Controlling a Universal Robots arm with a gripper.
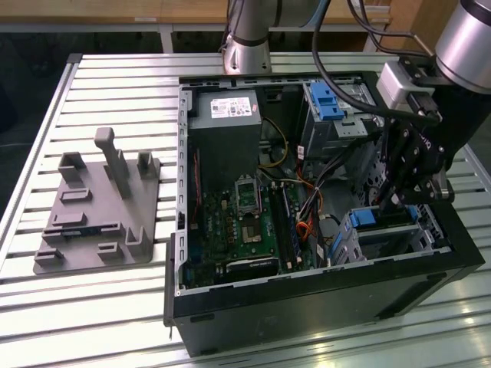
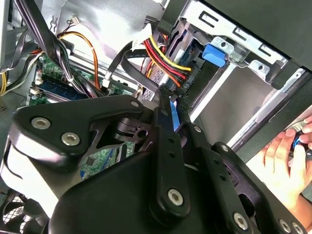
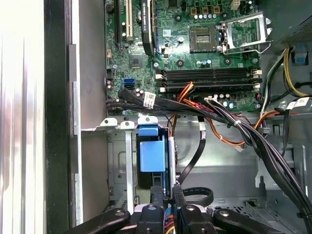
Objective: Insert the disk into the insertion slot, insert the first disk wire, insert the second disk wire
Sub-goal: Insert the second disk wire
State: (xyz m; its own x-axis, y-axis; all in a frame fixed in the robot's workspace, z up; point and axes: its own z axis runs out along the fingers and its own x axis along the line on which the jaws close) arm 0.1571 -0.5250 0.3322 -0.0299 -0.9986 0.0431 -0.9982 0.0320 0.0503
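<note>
- Disk [image 3: 152, 156], blue-framed, seated in the sheet-metal insertion slot [image 1: 395, 230] at the case corner nearest the gripper; blue tab facing the motherboard.
- Gripper [image 3: 165, 195] lowered over the disk's end, fingers [image 3: 157, 200] drawn close together, pinching a thin blue part in the second wrist view [image 2: 168, 114]; whether wire or frame edge cannot be told.
- White label on the power supply [image 1: 234, 107] printed, text too small to read; small white tag on the black cable bundle [image 3: 148, 100] likewise unreadable.
- Black flat cable [image 3: 197, 151] looped just beside the disk; red, yellow and orange wires [image 2: 163, 56] crossing above the cage.
- Motherboard [image 1: 238, 222] with open processor socket [image 3: 202, 39] and memory slots [image 3: 209, 78] beyond the cables.
- Second drive bay with blue latch [image 1: 326, 100] at the far case corner.
- Grey fixture plate [image 1: 100, 207] on the slatted table [image 1: 115, 77], well apart from the case.
- Person's hand [image 2: 282, 161] outside the case wall.
</note>
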